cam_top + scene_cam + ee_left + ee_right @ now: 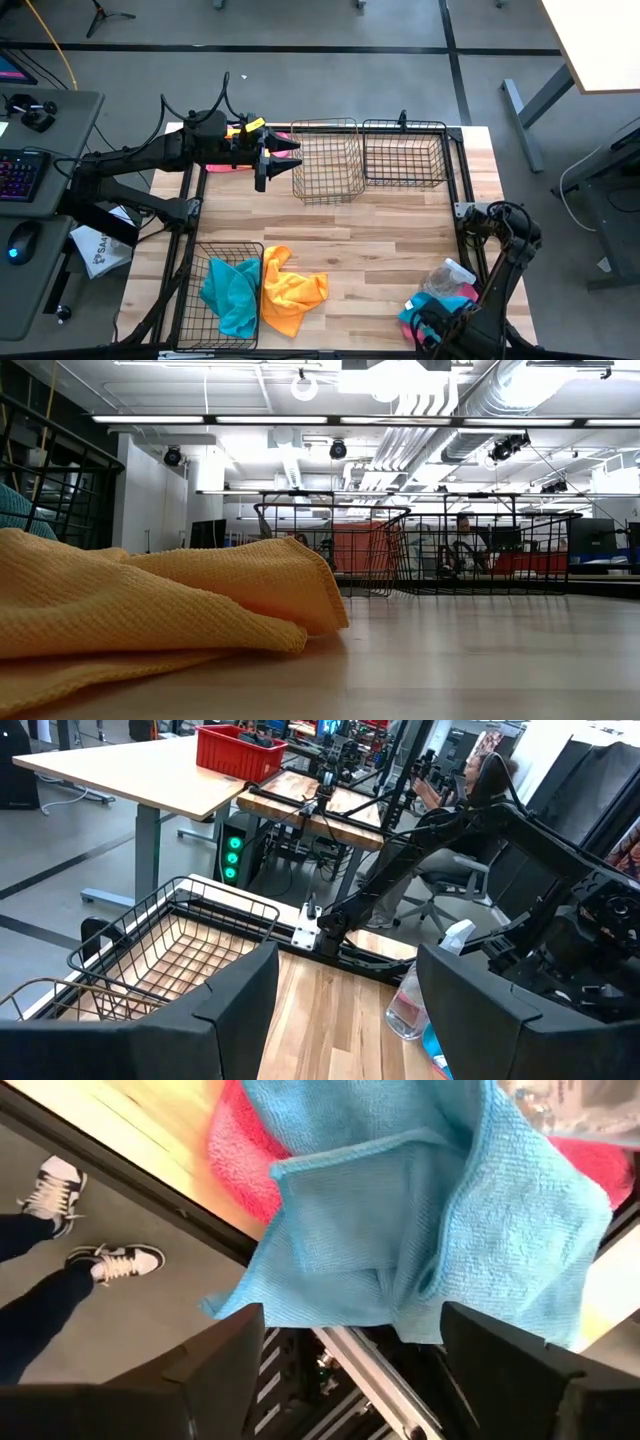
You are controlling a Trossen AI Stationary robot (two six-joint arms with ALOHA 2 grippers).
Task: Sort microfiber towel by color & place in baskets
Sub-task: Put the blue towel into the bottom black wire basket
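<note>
A turquoise towel (400, 1210) lies on a pink towel (235, 1150) at the table's near right corner, and its near edge hangs over the table's edge. My right gripper (350, 1340) points down over that edge, open, with one finger on either side of it. One wire basket (222, 295) at the near left holds another turquoise towel (230, 295). An orange-yellow towel (290, 295) lies beside it, one corner draped on the basket's rim. Two more baskets (325, 160) (405, 152) stand at the far side. My left gripper (268, 158) hovers open by the far-left basket.
A clear spray bottle (450, 275) stands just beyond the towels at the near right. The black table frame (465, 190) runs along the edges. Bits of pink and yellow (235, 130) show under my left arm. A person's shoes (60, 1190) are on the floor by the near edge.
</note>
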